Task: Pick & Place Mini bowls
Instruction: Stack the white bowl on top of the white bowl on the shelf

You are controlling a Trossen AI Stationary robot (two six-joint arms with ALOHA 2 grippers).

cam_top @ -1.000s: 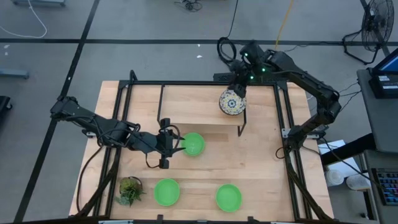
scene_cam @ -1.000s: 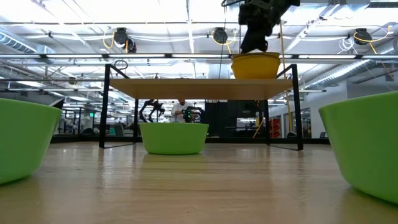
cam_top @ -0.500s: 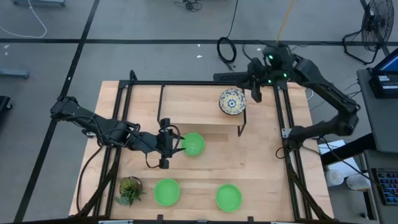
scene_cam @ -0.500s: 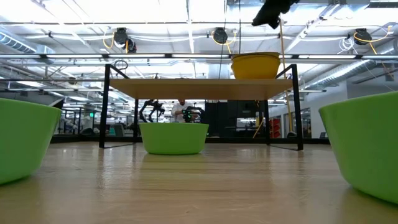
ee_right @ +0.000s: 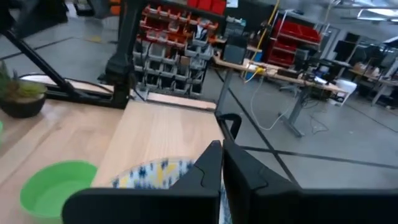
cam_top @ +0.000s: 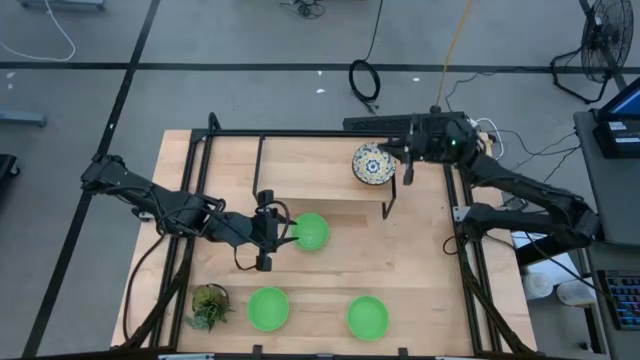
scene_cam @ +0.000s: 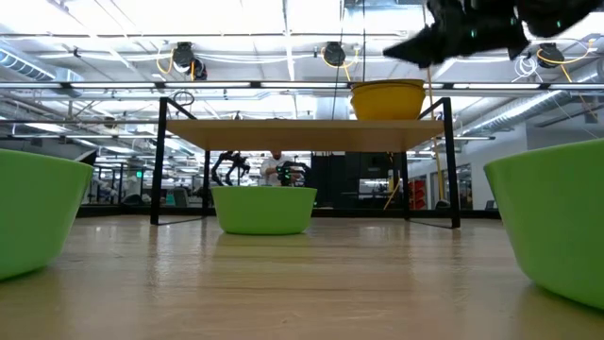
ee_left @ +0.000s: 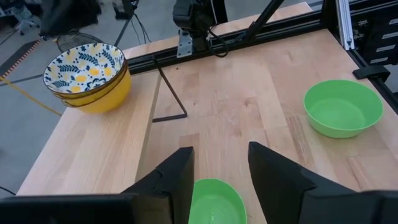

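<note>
Mini bowls mid-sort: a stack of yellow floral-patterned round bowls sits on the raised wooden shelf.
Right gripper, fingers shut and empty, hovers beside them; left gripper, fingers parted, hovers high above a plain green bowl and likely must descend, close, then lift it.

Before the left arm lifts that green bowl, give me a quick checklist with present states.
1. Left claw astride the near rim of the middle green bowl: not yet, still well above it.
2. Left claw closed on that rim: not yet.
3. Right claw shut and empty, just beside the patterned bowls: ok.
4. Patterned bowls stacked upright on the raised shelf: ok.
5. Two other green bowls and potted plant well apart from the left arm: ok.
</note>
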